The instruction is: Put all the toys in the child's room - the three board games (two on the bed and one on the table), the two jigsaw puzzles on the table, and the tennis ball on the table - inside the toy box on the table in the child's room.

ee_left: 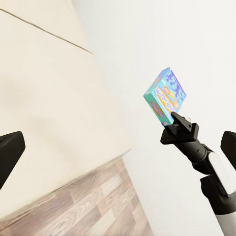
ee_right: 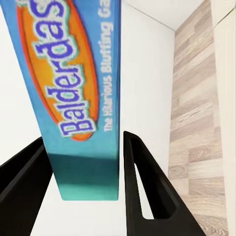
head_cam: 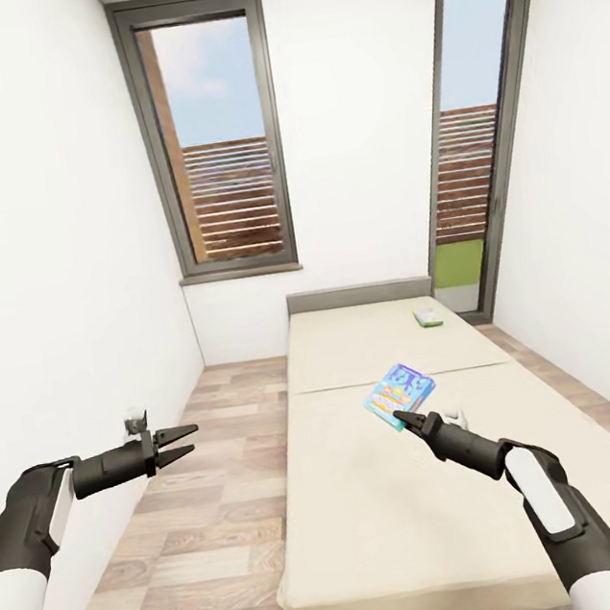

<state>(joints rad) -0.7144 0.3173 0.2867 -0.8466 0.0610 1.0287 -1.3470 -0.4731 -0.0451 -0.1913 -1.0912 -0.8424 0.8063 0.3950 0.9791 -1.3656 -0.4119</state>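
head camera high, facing down the bed [head_cam: 393,448] toward two windows, left wrist camera looking across at the right claw [ee_left: 176,119] and its blue board game [ee_left: 166,96], right wrist camera pressed close against that same game [ee_right: 78,88] between its fingers

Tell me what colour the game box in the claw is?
Blue with an orange oval, clearest in the right wrist view: board game.

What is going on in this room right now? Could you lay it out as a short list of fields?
Place: bedroom with two tall windows
Bed: beige mattress, grey headboard
Right gripper: shut on a blue board game, lifted above the mattress
Game title: reads "Balderdash" in the right wrist view
Left gripper: open, empty, over the wood floor
Second board game: lying flat near the headboard
Toy box: not visible here
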